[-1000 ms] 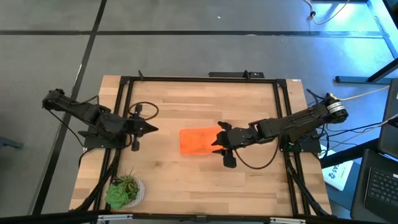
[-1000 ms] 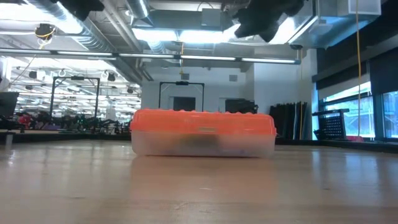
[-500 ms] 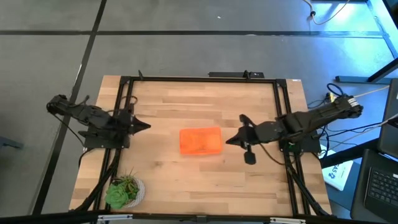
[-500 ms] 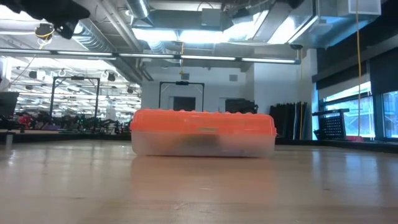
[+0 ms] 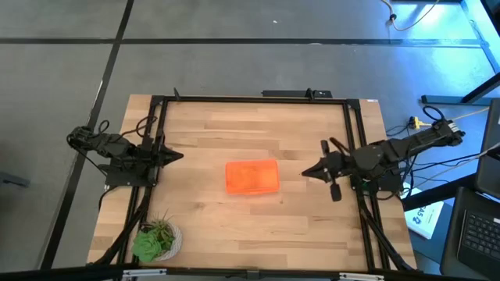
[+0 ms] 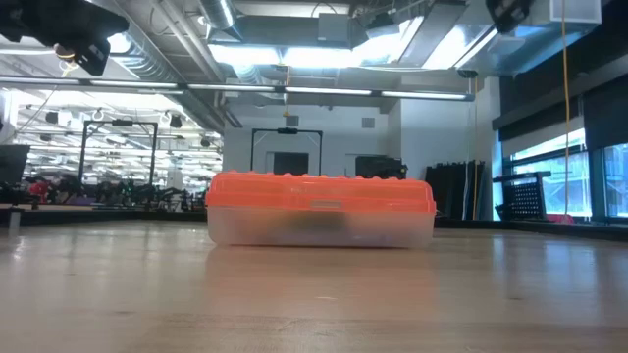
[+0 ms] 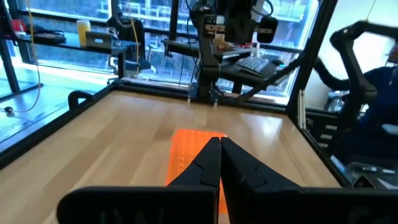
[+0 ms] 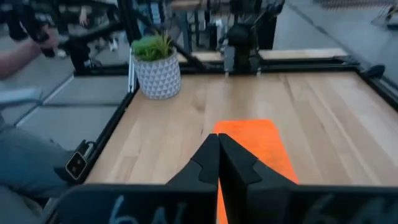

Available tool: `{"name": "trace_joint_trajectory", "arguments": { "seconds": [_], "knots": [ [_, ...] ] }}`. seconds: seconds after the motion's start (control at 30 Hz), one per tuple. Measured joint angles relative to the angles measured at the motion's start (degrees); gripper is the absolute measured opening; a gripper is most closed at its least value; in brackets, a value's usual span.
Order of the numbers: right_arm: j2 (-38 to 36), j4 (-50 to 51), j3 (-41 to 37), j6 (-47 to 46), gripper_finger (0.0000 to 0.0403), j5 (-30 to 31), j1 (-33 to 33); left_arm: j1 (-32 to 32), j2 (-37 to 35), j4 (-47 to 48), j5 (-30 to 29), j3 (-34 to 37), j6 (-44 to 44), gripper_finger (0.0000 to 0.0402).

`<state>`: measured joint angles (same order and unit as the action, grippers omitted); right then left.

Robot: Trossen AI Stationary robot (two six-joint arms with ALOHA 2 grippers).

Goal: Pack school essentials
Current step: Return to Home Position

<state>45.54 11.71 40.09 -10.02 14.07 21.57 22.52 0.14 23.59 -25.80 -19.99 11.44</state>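
Observation:
A clear plastic case with an orange lid (image 5: pixel 252 177) lies shut and flat at the middle of the table; the low view shows it (image 6: pixel 320 209) resting on its base. Dim shapes show through its clear wall, too vague to name. No stationery shows outside it. My left gripper (image 5: pixel 178 154) is shut, raised over the left side of the table and pointing at the case (image 7: pixel 188 149). My right gripper (image 5: pixel 307 172) is shut, raised over the right side and pointing at the case (image 8: pixel 249 146) from the other side. Neither touches anything.
A small green plant in a white patterned pot (image 5: pixel 156 240) stands at the near left corner of the table, also seen as the pot (image 8: pixel 155 67) in the right wrist view. A black frame (image 5: pixel 250 98) borders the table. Bare wood lies all around the case.
Both grippers have drawn back from the case. The right one moved from the case's right end toward the table's right edge, and the left one withdrew toward the left edge. In the low view both arms have moved outward. The case has stayed in place.

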Motion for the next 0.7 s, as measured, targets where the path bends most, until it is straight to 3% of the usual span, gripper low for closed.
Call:
{"name": "trace_joint_trajectory", "arguments": {
  "seconds": [0.3,0.7],
  "knots": [
    [-17.6,-6.9,-14.7,-1.5,0.0004,0.0,-1.8,0.0,0.0,0.0,-0.2,2.3,0.4,0.0000],
    [-36.1,-6.8,-24.8,-0.2,0.0004,-0.1,-3.0,0.0,0.0,-0.3,-0.3,2.7,0.4,0.0000]
  ]
}}
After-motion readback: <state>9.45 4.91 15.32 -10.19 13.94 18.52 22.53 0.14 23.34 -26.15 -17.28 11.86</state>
